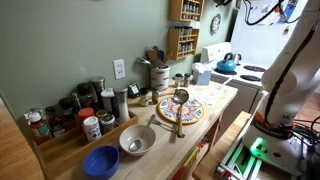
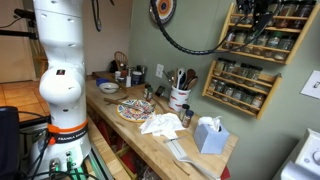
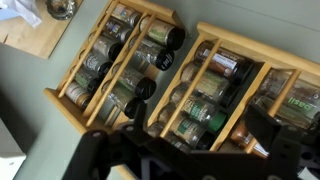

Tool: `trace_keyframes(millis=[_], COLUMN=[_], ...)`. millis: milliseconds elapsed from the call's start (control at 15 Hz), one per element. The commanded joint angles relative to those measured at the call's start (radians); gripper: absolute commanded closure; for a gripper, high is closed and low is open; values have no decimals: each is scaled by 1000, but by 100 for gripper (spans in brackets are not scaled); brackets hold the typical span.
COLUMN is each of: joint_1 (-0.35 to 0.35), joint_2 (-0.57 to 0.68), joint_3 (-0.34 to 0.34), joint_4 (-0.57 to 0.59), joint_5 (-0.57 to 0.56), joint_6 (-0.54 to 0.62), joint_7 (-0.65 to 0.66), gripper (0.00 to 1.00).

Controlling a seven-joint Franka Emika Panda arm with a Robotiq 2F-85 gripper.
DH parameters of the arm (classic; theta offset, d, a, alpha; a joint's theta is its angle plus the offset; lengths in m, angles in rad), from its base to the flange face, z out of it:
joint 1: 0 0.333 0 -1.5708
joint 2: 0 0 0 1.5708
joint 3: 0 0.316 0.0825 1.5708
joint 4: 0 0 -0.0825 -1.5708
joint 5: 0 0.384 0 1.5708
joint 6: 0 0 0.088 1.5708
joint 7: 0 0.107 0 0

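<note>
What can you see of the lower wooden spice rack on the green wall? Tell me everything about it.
The spice rack is light, unpainted-looking wood: an upright frame with two shelves, each with a front rail. Small jars, many dark-lidded, fill the shelves in rows. It hangs flat against the green wall, up and to one side of the utensil crock and below a second, similar rack. Only the wall and its jars appear to touch it.

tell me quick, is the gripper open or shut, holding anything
Gripper: open, holding nothing, facing the wall spice racks.
</note>
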Motion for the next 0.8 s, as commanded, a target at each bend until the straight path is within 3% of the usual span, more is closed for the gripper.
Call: trace_keyframes(millis=[0,733], joint_1=[-50,-157], joint_2=[49,277], joint_3=[37,123], joint_4=[30,144], joint_5=[46,323], joint_6=[14,165], joint_7=[37,239], gripper=[0,0])
